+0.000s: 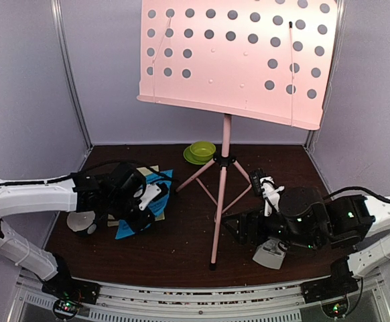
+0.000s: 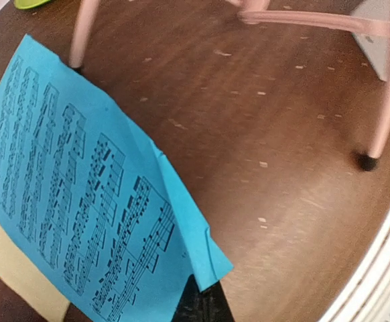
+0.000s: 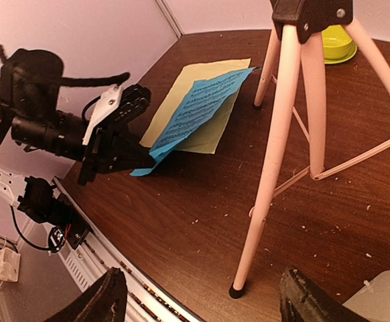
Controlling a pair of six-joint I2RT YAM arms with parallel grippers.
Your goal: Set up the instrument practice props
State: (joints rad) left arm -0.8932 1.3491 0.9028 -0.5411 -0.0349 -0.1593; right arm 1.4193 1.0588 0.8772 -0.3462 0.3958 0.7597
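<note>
Step in hand: raising the blue printed music sheet (image 3: 195, 111), centre-left of frame, pinched at its corner by the left gripper (image 3: 141, 161). The right gripper (image 3: 205, 302) stands wide, empty. Next: carry sheet onto pink perforated desk (image 1: 235, 60).

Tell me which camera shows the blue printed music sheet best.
Left wrist: the blue printed music sheet fills the left of the frame, notation readable, its corner pinched by the left fingers. Right wrist shows it smaller, one end raised over the pale-yellow sheet. In the top external view the left arm hides most of it.
</note>
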